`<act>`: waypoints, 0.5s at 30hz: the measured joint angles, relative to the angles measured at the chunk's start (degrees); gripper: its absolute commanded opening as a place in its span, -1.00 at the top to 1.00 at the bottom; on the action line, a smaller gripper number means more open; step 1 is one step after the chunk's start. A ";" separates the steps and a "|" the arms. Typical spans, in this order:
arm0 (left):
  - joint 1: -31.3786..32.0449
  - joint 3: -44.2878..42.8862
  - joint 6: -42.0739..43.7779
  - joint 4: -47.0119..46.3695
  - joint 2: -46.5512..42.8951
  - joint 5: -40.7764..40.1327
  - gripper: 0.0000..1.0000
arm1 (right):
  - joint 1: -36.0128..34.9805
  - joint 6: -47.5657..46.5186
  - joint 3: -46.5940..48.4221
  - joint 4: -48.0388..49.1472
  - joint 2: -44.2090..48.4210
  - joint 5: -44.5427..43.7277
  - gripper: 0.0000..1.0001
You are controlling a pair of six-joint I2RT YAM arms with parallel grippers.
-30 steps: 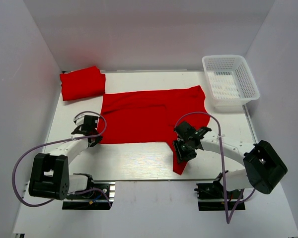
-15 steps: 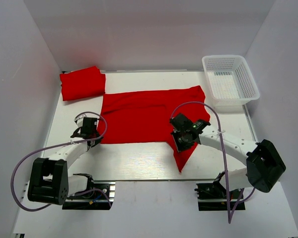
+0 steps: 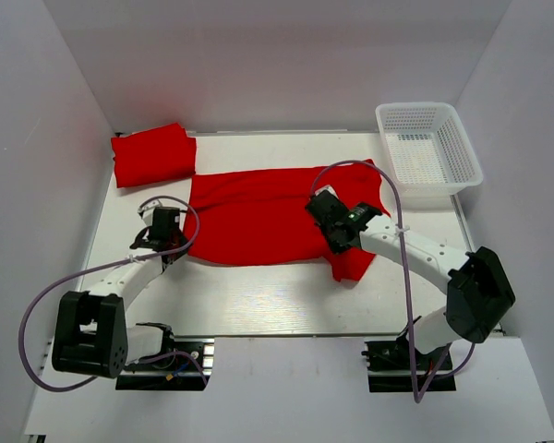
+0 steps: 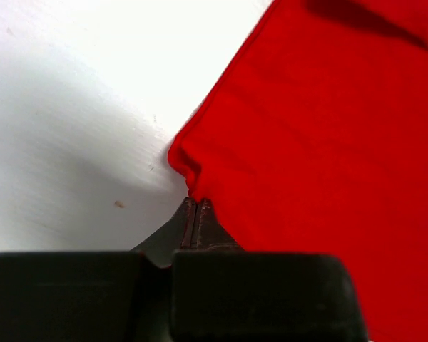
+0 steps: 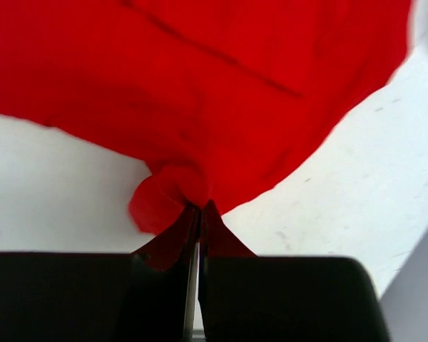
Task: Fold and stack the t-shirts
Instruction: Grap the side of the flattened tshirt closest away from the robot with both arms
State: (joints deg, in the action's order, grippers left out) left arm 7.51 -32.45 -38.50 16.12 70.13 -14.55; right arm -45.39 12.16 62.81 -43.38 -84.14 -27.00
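Top external view: white table (image 3: pixel 258 305), closed in by plain white walls (image 3: pixel 286 65) on the far side and on both flanks. Much bare board on the near side of both grippers, toward the arm bases. Only a narrow strip outward of the left gripper (image 3: pixel 173 251) before the table edge. Far beyond the right gripper (image 3: pixel 340 242) and outward of it, a white basket (image 3: pixel 429 152) at the table corner, well apart.

Spread t-shirt (image 3: pixel 258 217) lying flat between the two grippers and ahead of them, toward the far wall. Left gripper shut tight on the near left corner of this shirt. In the left wrist view, black fingertips (image 4: pixel 187 217) pressed together, the corner caught at their ends, the rest of the cloth ahead and to the right. Right gripper also fully closed, pinching a bunched fold at the near right part of the same shirt. Folded t-shirt (image 3: pixel 152 154) far ahead of the left gripper, by the far left corner, very near the spread one; touching or not, cannot tell.

Both shirts bright red, soft, without print, with shallow creases. Table smooth, with faint marks. Basket rectangular, of mesh.
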 measured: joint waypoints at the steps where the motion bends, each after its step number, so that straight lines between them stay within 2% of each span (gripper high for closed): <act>1: 0.00 -0.42 0.02 -0.07 0.42 0.02 1.00 | 0.00 -1.16 0.61 0.42 -0.48 -1.40 1.00; 6: 0.00 -3.41 0.11 0.26 3.61 0.11 1.00 | 0.44 -9.70 1.18 5.79 -1.38 -5.90 1.00; 15: 0.00 -12.11 0.17 0.66 10.69 -0.02 1.00 | 2.95 -28.68 0.28 20.72 -3.39 -6.12 1.00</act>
State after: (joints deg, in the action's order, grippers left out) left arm 7.51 -44.56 -38.33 16.78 80.82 -14.57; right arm -42.44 -16.51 63.09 -22.65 -87.53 -33.12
